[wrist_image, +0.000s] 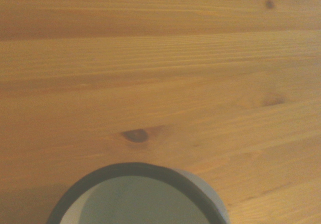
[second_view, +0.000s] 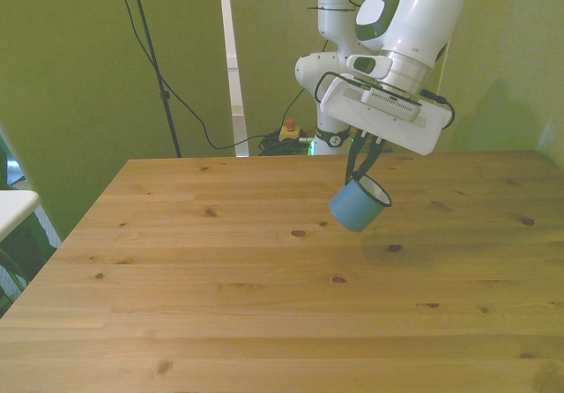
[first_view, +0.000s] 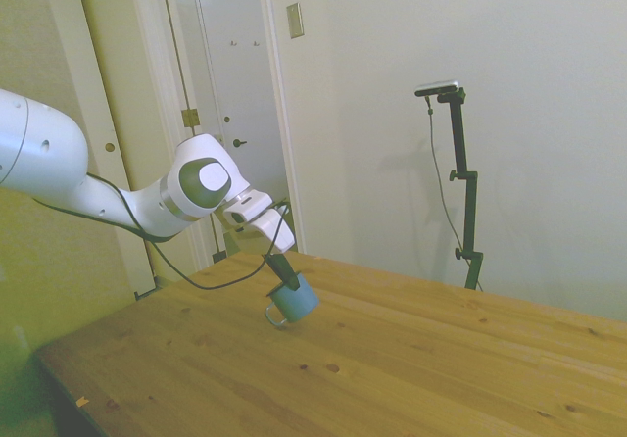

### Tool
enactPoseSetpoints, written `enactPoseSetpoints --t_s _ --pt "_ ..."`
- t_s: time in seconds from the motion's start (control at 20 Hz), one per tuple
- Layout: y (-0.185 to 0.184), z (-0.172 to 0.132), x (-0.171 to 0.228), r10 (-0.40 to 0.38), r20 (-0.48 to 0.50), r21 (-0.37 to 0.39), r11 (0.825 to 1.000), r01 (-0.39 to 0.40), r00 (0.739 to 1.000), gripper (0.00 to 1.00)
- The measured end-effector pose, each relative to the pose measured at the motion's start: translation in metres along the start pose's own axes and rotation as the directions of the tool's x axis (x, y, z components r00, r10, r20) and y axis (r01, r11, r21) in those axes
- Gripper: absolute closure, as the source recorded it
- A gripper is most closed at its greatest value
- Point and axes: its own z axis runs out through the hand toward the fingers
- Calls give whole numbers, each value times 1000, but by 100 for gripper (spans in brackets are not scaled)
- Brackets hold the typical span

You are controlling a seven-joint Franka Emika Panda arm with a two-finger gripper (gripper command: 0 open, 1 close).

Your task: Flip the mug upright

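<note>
My jaws pinch the rim of the mug (second_view: pixel 358 205); it hangs tilted above the table (second_view: pixel 264 305), not touching it, near the centre in the front view; handle underneath in the side view.

Fingers (second_view: pixel 359 166) pinched together, angled downward

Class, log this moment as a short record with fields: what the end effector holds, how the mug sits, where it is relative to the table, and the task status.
end effector: shut on the mug's rim
mug: teal-blue, tilted, neither on its side nor upright
mug handle: loop hangs at the low side in the side view
mug opening: dark rim, pale inside, seen from the wrist
table: wooden; mug appears lifted clear of it
task status: not yet upright on the table
</note>
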Motion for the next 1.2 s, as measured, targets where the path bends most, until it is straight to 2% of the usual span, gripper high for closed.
enactPoseSetpoints --t_s 0.1,0.25,0.4,0.7,1.2 --pt "-2 -4 6 15 84 75 997 -22 996 100" --pt "-2 -6 13 11 221 172 984 -50 975 100" --pt "6 6 21 -7 327 221 973 -69 945 100" --pt "23 45 28 11 403 200 975 -100 915 100" --pt "27 69 22 21 437 155 983 -98 899 100"
